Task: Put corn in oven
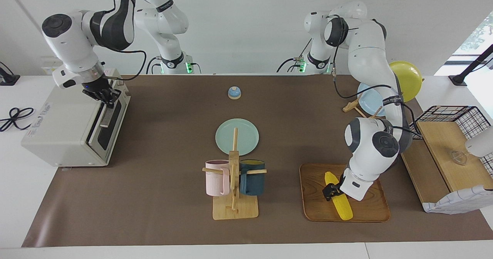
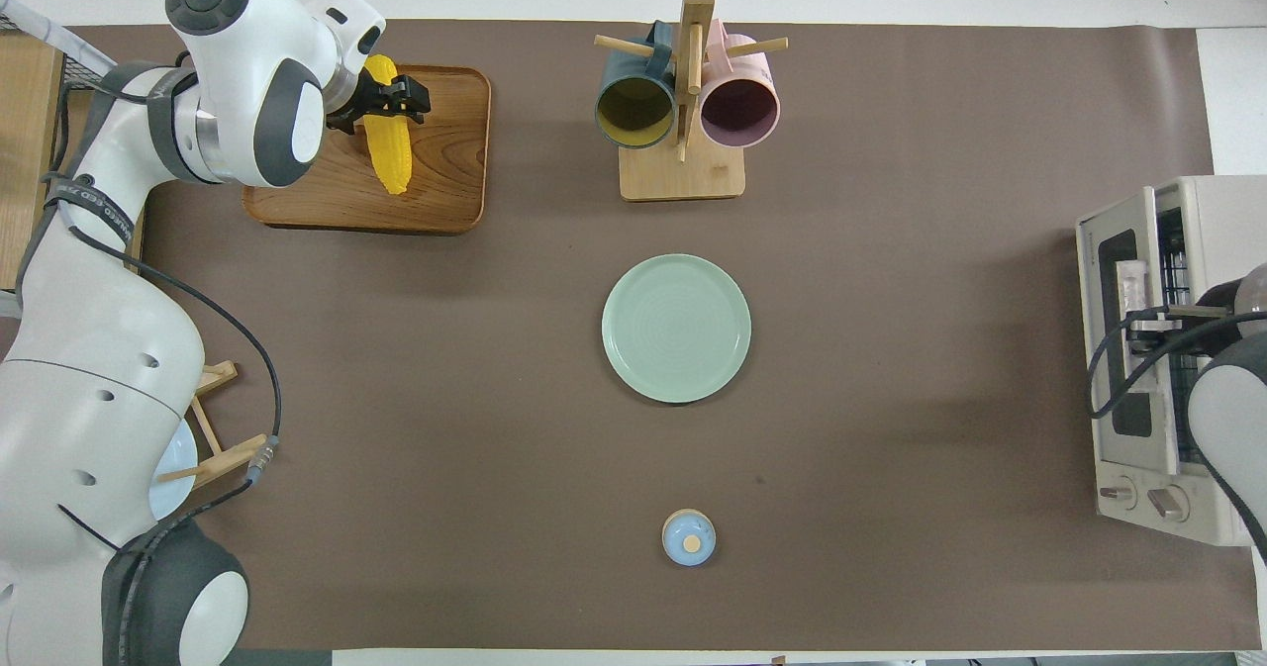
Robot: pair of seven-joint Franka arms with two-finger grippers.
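Note:
The yellow corn [image 1: 342, 207] lies on a wooden tray [image 1: 369, 209] toward the left arm's end of the table; it also shows in the overhead view [image 2: 391, 156]. My left gripper [image 1: 331, 192] is down at the corn's middle, over the tray [image 2: 445, 191], and straddles the cob in the overhead view [image 2: 388, 102]. The off-white oven [image 1: 57, 128] stands at the right arm's end [image 2: 1203, 201]. Its dark glass door [image 1: 109, 130] stands slightly ajar. My right gripper [image 1: 103, 96] is shut on the door's bar handle; it also shows in the overhead view [image 2: 1153, 325].
A wooden mug rack [image 1: 233, 182] with a pink and a dark blue mug stands mid-table. A green plate [image 1: 237, 136] lies nearer to the robots, and a small blue bell [image 1: 234, 92] nearer still. A plate stand [image 1: 369, 101], a yellow balloon [image 1: 404, 76] and a wire crate [image 1: 450, 114] sit beside the left arm.

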